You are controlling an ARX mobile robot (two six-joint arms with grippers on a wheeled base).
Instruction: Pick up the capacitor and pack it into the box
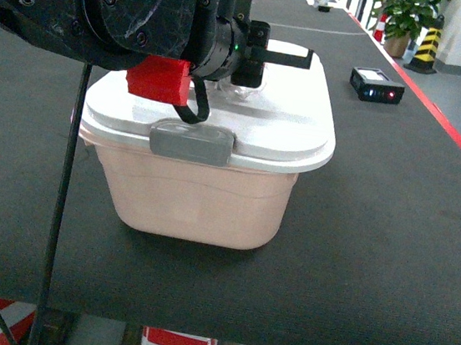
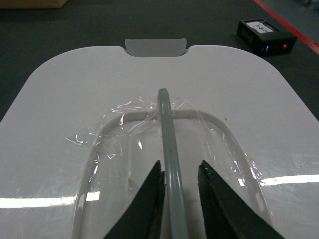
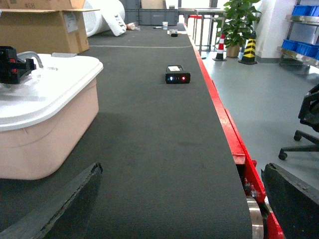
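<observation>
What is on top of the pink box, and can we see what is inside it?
A white lid covers the box. The left gripper has its jaws on either side of the lid's grey handle. The lid hides the inside.

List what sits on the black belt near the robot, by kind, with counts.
Pink box with its white lid on: 1
Small black device with lit indicator lights: 1
Brown cardboard carton: 1
Total: 3
</observation>
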